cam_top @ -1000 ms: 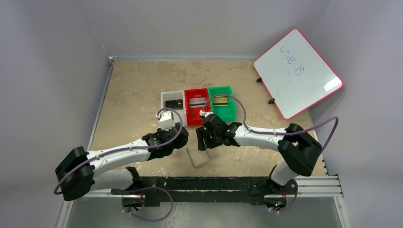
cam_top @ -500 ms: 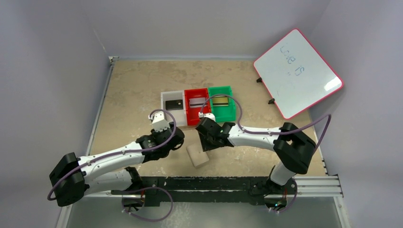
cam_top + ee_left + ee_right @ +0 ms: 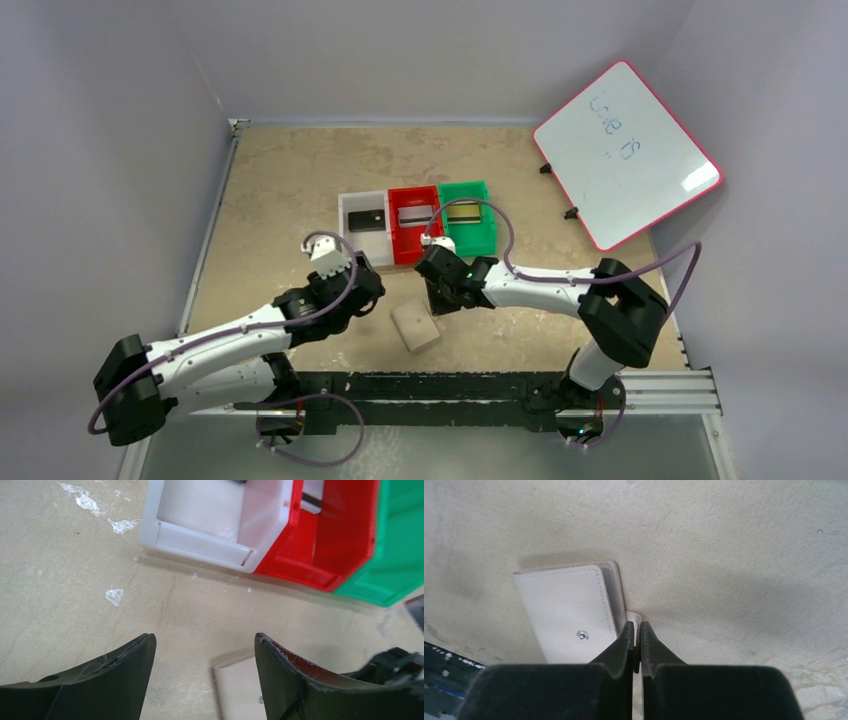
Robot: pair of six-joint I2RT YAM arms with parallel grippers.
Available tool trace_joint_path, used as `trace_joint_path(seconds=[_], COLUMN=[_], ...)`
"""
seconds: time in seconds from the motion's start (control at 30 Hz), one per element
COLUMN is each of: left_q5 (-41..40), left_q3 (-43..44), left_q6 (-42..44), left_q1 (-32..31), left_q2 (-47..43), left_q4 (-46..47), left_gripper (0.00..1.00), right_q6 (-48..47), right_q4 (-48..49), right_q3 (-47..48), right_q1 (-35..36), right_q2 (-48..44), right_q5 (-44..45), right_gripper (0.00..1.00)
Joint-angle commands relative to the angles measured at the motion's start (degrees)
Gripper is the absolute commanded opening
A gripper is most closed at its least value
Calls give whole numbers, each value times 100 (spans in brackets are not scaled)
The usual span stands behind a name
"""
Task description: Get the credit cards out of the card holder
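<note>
The tan card holder (image 3: 415, 326) lies closed on the table, its snap stud (image 3: 582, 635) facing up. My right gripper (image 3: 634, 628) sits at its right edge, shut on the little snap tab (image 3: 634, 615) that sticks out there. My left gripper (image 3: 205, 641) hovers open just left of the holder, whose corner (image 3: 237, 685) shows between the fingers with nothing held. Credit cards lie in the bins: a black one (image 3: 367, 218), a silvery one (image 3: 413, 216) and a gold one (image 3: 461, 212).
Three small bins stand in a row behind the grippers: white (image 3: 350, 203), red (image 3: 404, 246), green (image 3: 484, 236). In the left wrist view they are close ahead, white (image 3: 200, 540) nearest. A pink-framed whiteboard (image 3: 628, 150) leans at the back right.
My right gripper has closed at the holder's right edge. My left arm has pulled back to the left and its jaws have spread wider. The holder has stayed put.
</note>
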Motion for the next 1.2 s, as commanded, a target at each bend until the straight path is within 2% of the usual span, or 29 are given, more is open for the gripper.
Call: trace_joint_path(seconds=[0.0, 0.1, 0.2, 0.4, 0.53, 0.7, 0.87, 1.0, 1.17], left_q5=[-175, -57, 5, 54, 88, 11, -31, -15, 139], left_q3=[-360, -664, -833, -733, -528, -426, -340, -283, -137], left_q6=[-318, -322, -363, -301, -321, -361, -365, -332, -119], left_q1=[-20, -16, -13, -17, -19, -20, -16, -18, -18], left_q2=[-764, -1293, -1651, -1629, -1334, -1237, -1222, -1226, -1116], left_q4=[344, 668, 857, 891, 798, 690, 454, 386, 382], left_gripper=[75, 83, 91, 91, 87, 83, 77, 74, 64], right_q6=[-5, 62, 72, 33, -169, 189, 555, 1098, 1113], right_q4=[306, 266, 524, 1632, 2104, 2018, 2258, 1762, 1489], right_q3=[-75, -149, -354, -747, -573, -638, -849, -1127, -1662], right_q1=[-75, -243, -515, -591, -574, -581, -751, -1225, -2128], right_q2=[-259, -584, -1177, -1937, -1791, -1676, -2065, -2337, -2389], right_q5=[-152, -103, -440, -1581, -2159, -2135, -2053, -1652, -1921], right_gripper=[0, 0, 0, 0, 0, 0, 0, 0, 0])
